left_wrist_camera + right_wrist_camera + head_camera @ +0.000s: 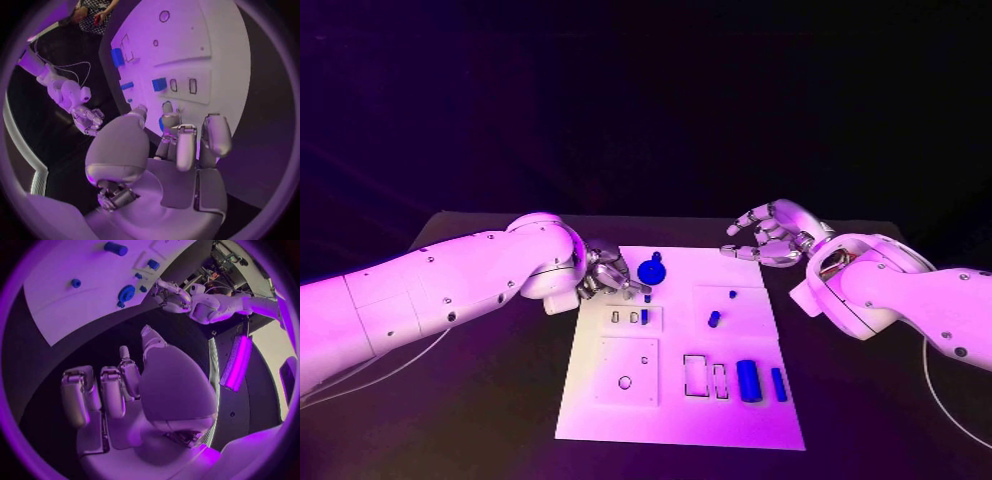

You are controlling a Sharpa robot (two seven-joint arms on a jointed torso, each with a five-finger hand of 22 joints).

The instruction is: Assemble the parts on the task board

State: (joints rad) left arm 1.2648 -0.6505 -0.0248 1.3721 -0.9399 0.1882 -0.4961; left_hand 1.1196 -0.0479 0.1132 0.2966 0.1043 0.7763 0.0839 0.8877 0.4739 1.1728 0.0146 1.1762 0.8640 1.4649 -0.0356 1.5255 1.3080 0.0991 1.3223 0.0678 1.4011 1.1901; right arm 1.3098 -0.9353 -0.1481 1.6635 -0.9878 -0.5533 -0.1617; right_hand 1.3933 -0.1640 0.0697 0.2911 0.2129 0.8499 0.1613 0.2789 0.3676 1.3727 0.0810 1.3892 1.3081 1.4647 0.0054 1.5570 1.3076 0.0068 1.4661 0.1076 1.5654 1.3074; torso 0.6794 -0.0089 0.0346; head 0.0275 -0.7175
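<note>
Task board [678, 420] marked with black outlines; left hand [607, 272] curled, grip unclear; right hand [769, 235] empty, fingers loosely apart.

A robot lab: black table [488, 400], dark surround, equipment rack [228, 260].

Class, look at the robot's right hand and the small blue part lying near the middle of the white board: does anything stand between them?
Nothing visible does. The right hand hovers off the task board's far right corner, holding nothing, with only bare board between it and the small blue part.
</note>
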